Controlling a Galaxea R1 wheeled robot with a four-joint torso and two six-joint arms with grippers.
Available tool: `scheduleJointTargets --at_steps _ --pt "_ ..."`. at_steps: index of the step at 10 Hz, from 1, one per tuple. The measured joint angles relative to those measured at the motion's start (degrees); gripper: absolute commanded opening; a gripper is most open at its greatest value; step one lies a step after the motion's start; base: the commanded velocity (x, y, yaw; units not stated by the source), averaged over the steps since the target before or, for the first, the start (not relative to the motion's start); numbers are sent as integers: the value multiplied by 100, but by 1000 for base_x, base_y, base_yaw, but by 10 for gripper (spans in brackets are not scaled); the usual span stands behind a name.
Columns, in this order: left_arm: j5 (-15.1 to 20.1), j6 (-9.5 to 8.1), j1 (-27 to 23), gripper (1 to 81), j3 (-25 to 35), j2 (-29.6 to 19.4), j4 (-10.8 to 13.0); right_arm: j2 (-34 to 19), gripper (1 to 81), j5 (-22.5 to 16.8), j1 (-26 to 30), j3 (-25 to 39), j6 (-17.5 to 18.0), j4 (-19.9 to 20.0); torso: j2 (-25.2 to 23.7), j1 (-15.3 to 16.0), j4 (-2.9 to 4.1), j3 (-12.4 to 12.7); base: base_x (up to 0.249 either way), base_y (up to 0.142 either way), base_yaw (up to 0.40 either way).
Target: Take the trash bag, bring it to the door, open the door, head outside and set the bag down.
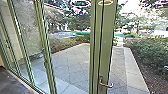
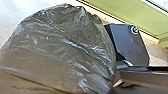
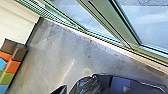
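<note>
The trash bag, dark, glossy and bulging, takes up much of the left wrist view (image 2: 62,50), beside the robot's dark plate. Part of the same bag (image 3: 86,86) shows in the right wrist view, close to the robot's dark body. In the head view a green-framed glass door (image 1: 108,45) stands ahead, with a metal lever handle (image 1: 105,85) low on its frame. How the left gripper meets the bag is hidden.
Beyond the glass lie a paved yard (image 1: 72,65) and shrubs (image 1: 150,52) at the right. Indoors, a grey floor (image 3: 55,55) runs to the door sill, with colourful blocks (image 3: 12,66) by a pale wall.
</note>
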Motion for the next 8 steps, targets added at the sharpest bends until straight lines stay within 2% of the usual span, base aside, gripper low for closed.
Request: scheduleJointTargets --at_steps 5,8 --pt "-9 0 -5 10 0 106 0 20 811 -1135 1440 -133 1003 16 0 0 0 0 0 0 0" --pt "-9 -2 -16 10 0 95 0 510 811 -1480 1786 -347 1557 24 2 2 0 -2 0 0 0"
